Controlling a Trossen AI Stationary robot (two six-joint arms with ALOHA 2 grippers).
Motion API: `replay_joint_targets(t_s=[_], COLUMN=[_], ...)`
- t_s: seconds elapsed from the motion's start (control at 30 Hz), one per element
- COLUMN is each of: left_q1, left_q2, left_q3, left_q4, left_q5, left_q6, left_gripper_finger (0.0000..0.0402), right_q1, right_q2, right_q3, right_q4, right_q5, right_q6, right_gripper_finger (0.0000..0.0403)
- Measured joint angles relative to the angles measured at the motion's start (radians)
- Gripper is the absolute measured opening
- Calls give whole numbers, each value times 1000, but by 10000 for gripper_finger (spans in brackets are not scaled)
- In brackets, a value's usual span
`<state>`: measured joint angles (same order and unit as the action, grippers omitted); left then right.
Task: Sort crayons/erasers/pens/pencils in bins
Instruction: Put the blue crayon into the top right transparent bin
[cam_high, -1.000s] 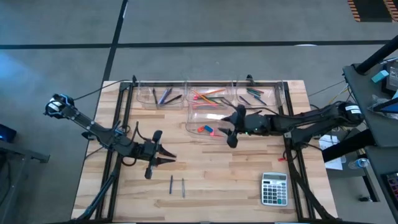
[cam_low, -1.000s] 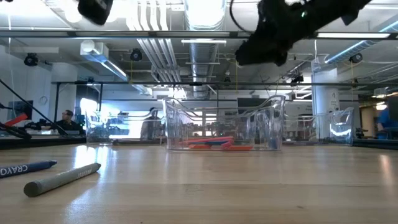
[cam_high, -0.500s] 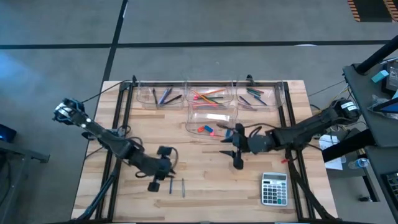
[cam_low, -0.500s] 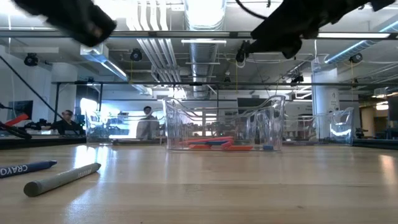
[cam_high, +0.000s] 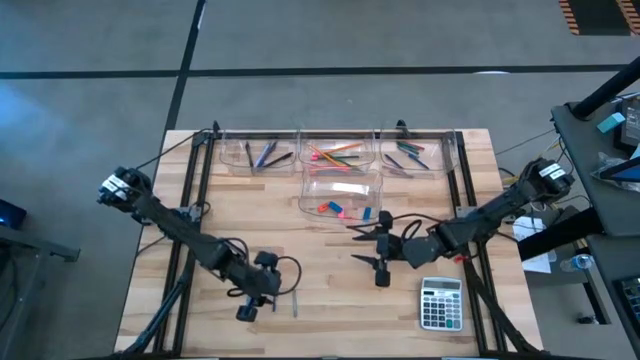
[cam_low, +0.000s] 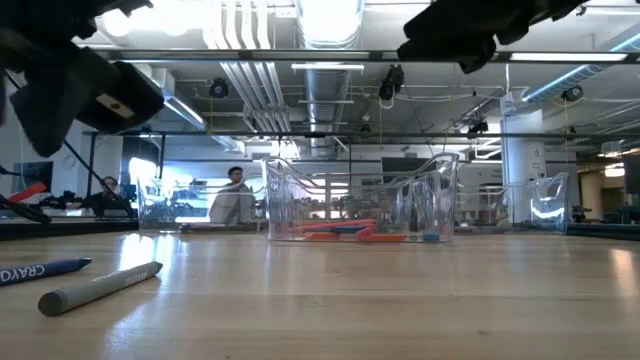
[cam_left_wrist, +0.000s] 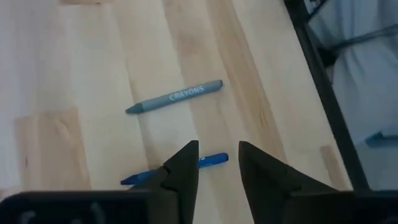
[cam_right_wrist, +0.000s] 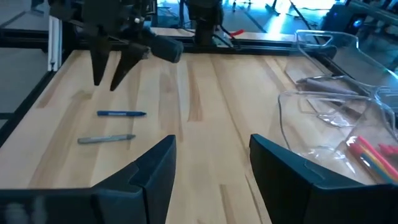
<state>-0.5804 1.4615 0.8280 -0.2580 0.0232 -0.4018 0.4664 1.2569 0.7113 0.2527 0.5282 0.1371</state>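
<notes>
two crayons lie loose on the near part of the table (cam_high: 330, 290): a blue crayon (cam_left_wrist: 177, 169) and a grey crayon (cam_left_wrist: 175, 98), side by side and a little apart. the left gripper (cam_left_wrist: 214, 168) hangs directly above them, fingers spread with nothing between; in the left wrist view the blue crayon passes just under the tip of one finger and the grey crayon lies beyond both tips. in the high view the same gripper (cam_high: 262, 291) sits over the near left of the table, with the two crayons just beside it. the low view shows both crayons at the table's near edge, the grey one (cam_low: 100, 288) in front of the blue one (cam_low: 42, 270).

the right gripper (cam_high: 381, 251) hovers near the table's middle, fingers wide apart and empty, well apart from the crayons. a grey calculator (cam_high: 441, 302) rests near it, toward the near right corner.

farther back stands a clear bin (cam_high: 342, 196) holding pink and blue erasers (cam_high: 331, 208). beyond it, along the far edge, three more bins stand in a row: one with pens (cam_high: 265, 155), one with pencils (cam_high: 335, 153), one with crayons (cam_high: 410, 154).
</notes>
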Motion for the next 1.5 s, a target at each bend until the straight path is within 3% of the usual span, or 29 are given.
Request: replay_joint_targets(t_s=[0.53,0.93,1.27,1.5], left_q1=[5,4,10,46], left_q2=[25,201,304,335], left_q3=[18,162,221,217], left_q4=[-20,-235,-277,-274], left_q5=[-28,-24,-19,59], left_q6=[396,740,910,869], left_gripper_finger=[168,173,173,173], right_q1=[0,7,33,46], right_q2=[4,4,4,4], right_q3=[1,1,0,0], right_q4=[15,14,15,15], right_q5=[-1,-3,-2,-1], right_q6=[0,61,90,108], right_gripper_finger=[194,194,194,194])
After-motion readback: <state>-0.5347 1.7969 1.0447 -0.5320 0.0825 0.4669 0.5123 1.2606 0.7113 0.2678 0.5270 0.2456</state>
